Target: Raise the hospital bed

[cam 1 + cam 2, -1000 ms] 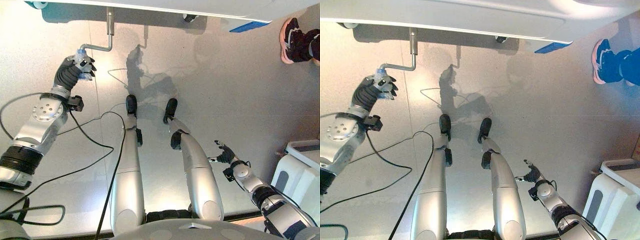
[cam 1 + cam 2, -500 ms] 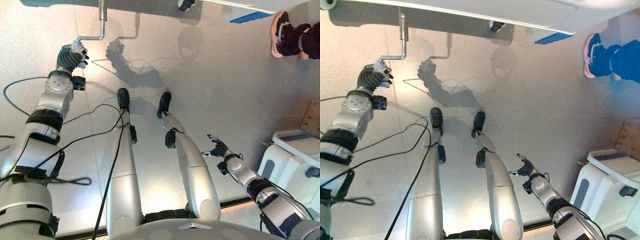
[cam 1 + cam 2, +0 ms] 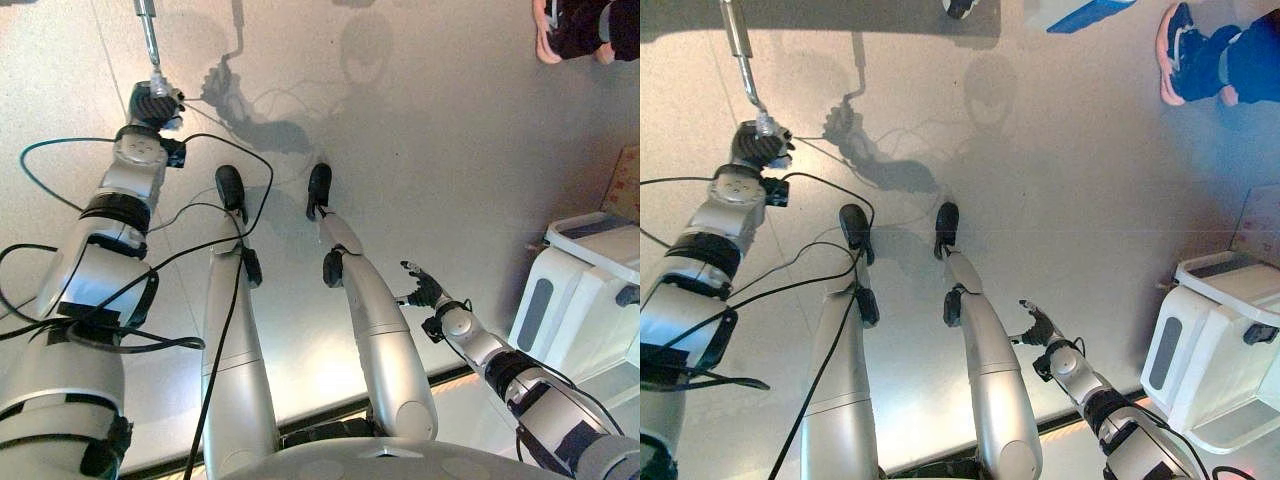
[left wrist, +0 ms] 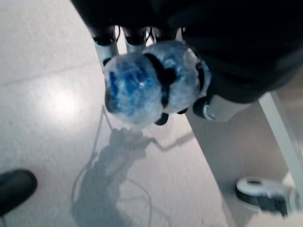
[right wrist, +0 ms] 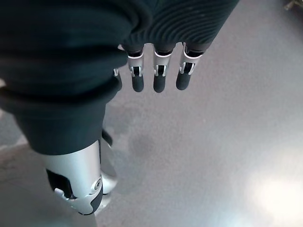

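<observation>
My left hand [image 3: 152, 103] reaches far out ahead of me, fingers curled round the blue-and-clear knob [image 4: 147, 82] at the end of the hospital bed's silver metal crank handle [image 3: 148, 30], which runs up toward the bed. My right hand [image 3: 424, 290] hangs low at my side over the grey floor [image 3: 440, 150], fingers loosely straight, holding nothing. A white bin [image 3: 585, 290] stands to my right; I cannot tell its contents.

No legible text, labels, numbers or signs anywhere: none on the grey floor [image 3: 450, 150], none on the white cabinet [image 3: 585, 290], none on the crank handle [image 4: 151, 82].
</observation>
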